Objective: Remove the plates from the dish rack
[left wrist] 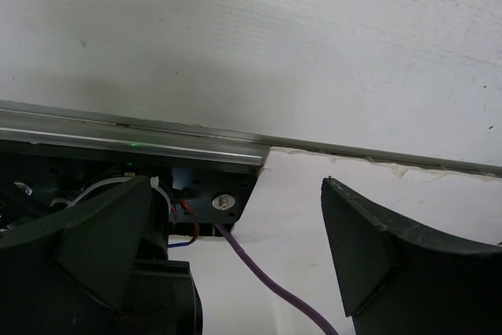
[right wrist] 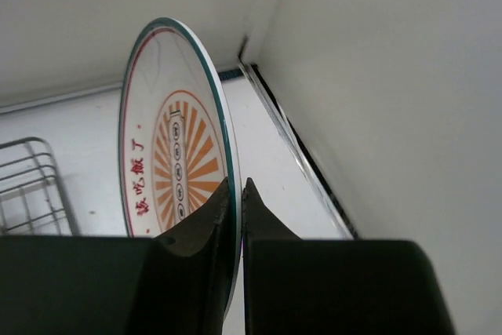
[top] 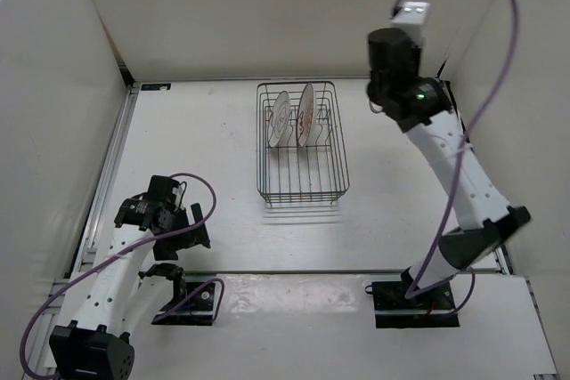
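Nearest the arm bases, the left claw [left wrist: 237, 186] hangs low over the white table [top: 196, 131] with its 2 dark fingers [left wrist: 102, 241] spread wide and nothing between them; a thin purple cable [left wrist: 259, 272] runs across the table below the gap. Farther out, near the middle of the table, stands the rectangular dish rack of thin dark wire [top: 303, 144]. 2 small round plates stand upright in the slots at its far end: a white plate with grey concentric rings [top: 280, 117] on the left and, just beside it, a white plate with an orange-red centre [top: 305, 115]. Farthest, off to the right of the rack near the back corner, the right claw [right wrist: 238, 186] is raised and clamped on the lower rim of a 3rd round white plate with a dark rim, orange sunburst centre and red characters [right wrist: 172, 162], holding it upright and clear of the rack.
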Tool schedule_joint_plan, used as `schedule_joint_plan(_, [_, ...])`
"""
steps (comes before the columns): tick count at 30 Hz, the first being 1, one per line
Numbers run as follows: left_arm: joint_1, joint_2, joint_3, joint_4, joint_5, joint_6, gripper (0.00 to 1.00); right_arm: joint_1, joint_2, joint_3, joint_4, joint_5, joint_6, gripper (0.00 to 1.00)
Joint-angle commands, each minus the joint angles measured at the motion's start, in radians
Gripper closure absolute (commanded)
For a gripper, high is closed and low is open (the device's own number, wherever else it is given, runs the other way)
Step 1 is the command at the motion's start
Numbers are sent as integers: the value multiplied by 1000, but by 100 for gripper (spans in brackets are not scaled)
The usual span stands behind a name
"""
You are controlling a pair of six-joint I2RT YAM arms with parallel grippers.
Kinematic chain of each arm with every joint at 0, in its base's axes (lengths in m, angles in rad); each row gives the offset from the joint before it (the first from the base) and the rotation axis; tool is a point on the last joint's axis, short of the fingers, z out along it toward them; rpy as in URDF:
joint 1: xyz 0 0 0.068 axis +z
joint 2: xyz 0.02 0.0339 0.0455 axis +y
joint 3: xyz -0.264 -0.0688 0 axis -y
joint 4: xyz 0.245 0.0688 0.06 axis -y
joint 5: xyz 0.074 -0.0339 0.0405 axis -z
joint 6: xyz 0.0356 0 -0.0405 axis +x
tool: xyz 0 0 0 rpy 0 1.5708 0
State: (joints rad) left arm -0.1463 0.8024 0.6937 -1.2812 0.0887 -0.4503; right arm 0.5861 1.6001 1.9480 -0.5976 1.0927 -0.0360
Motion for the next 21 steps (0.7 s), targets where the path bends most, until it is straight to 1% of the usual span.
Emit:
schedule_joint_plan(1, [-4, -6, -13, 13, 5, -7, 0, -136, -101, -99, -297, -65, 436, 100])
schedule_joint_plan(2, [-4, -9, -16, 14, 5, -8, 0, -173, -124, -188, -342, -209, 494, 100])
schedule_joint_plan(3, [-6, -5, -16, 14, 2, -7, 0, -287, -202, -313, -343, -262, 574, 100])
schedule_joint_plan(4, [-4, -6, -17, 13, 3, -8, 0, -326, -231, -380, -309, -377, 620, 100])
schedule_joint_plan(5, [-6, -5, -19, 14, 5, -8, 0, -418, -306, -558, -233, -483, 631, 100])
schedule_joint_plan(6, [-6, -3, -17, 16, 5, -10, 0, -440, -328, -608, -203, -523, 639, 100])
schedule_joint_plan(7, [-4, -3, -17, 13, 2, -8, 0, -480, -341, -650, -179, -612, 625, 100])
schedule_joint_plan(8, [-6, 1, -17, 13, 2, -11, 0, -495, -351, -728, -153, -643, 624, 100])
schedule_joint_plan(9, [-6, -14, -17, 13, 2, -8, 0, -528, -371, -744, -151, -696, 637, 100])
schedule_joint_plan(10, [-4, 6, -16, 11, 3, -7, 0, -563, -376, -762, -153, -706, 645, 100])
schedule_joint_plan(11, [-4, 6, -17, 13, 8, -7, 0, -575, -393, -825, -140, -718, 657, 100])
schedule_joint_plan(12, [-6, 6, -19, 11, 8, -7, 0, -606, -402, -849, -101, -779, 657, 100])
schedule_joint_plan(13, [-6, 9, -20, 13, 9, -7, 0, -652, -408, -897, -82, -793, 660, 100])
schedule_joint_plan(14, [-4, 14, -20, 13, 11, -5, 0, -664, -416, -935, -47, -804, 668, 100])
schedule_joint_plan(15, [-6, 12, -19, 13, 11, -7, 0, -693, -416, -949, -38, -844, 679, 100])
schedule_joint_plan(16, [-6, 15, -22, 13, 9, -8, 0, -719, -419, -986, -30, -852, 711, 100])
schedule_joint_plan(17, [-4, 15, -22, 11, 14, -7, 0, -730, -427, -1024, 8, -876, 720, 100])
schedule_joint_plan(21, [-4, 23, -19, 10, 11, -4, 0, -795, -431, -1147, 71, -922, 786, 100])
